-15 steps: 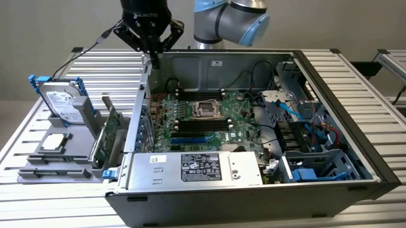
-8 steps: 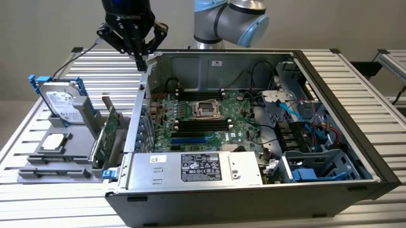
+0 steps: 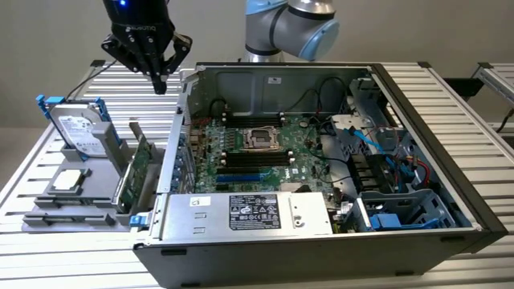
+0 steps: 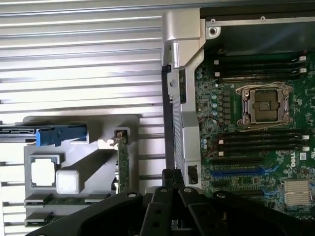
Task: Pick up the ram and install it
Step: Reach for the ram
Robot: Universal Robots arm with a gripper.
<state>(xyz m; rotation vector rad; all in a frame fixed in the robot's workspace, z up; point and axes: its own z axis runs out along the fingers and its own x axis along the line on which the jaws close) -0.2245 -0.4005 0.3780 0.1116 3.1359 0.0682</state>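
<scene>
Tool (image 3: 160,89): shut tight, fingertips pressed together, nothing held and nothing touched. Hangs in the air above the slatted tabletop (image 3: 458,108), just outside the far corner of the open computer case (image 3: 321,259).

Outward from there in the exterior view:
- **Six o'clock:** the upright expansion card (image 3: 138,171).
- **Eight o'clock:** the hard drive (image 3: 80,129), standing in blue clips.
- Both seated on one grey holder (image 3: 48,208), with a square processor chip (image 3: 68,179) lying flat in front of the drive.

At seven o'clock, along that holder's nearest edge, the ram (image 3: 68,219): lying lengthwise in a groove, well apart from the tool, untouched. From the wrist view, the same ram (image 4: 69,199), a thin green strip in the holder.

At four o'clock, inside the case, the black memory slots (image 3: 257,158) beside the processor socket (image 3: 261,137), empty as far as can be told.

Judged as the approach before the pickup: ram not yet grasped, nothing installed. Taking it would call for three things:
- fingers spread just wider than the stick's thin faces;
- a descent over the holder's near edge;
- a squared grip across the board, clear of the expansion card close beside it.
</scene>
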